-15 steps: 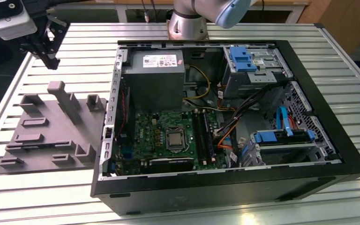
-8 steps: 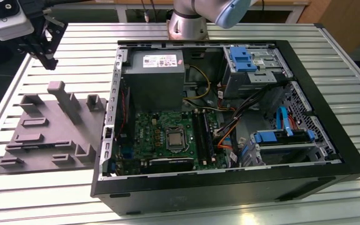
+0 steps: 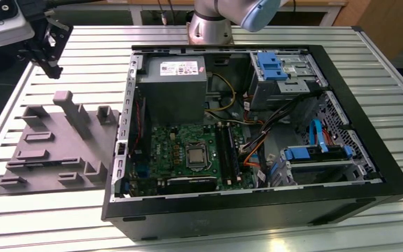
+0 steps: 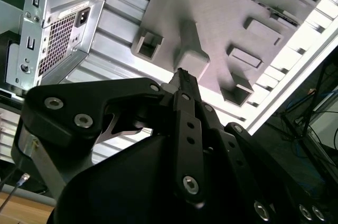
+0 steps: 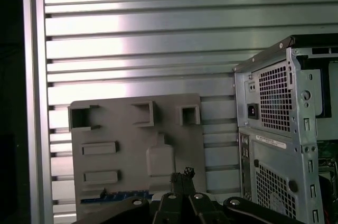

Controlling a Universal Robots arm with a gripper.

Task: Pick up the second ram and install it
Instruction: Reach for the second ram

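Approach step: gripper (image 3: 53, 71) hovers above grey tray (image 3: 48, 152), clenched and empty; pickup likely needs it opened.

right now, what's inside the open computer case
A green motherboard with a silver chip, a grey power supply, blue drive brackets and cables. What lies under the power supply is covered.

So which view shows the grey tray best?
The exterior view: the whole tray shows, with all its posts, beside the case. Both wrist views cut part of it off.
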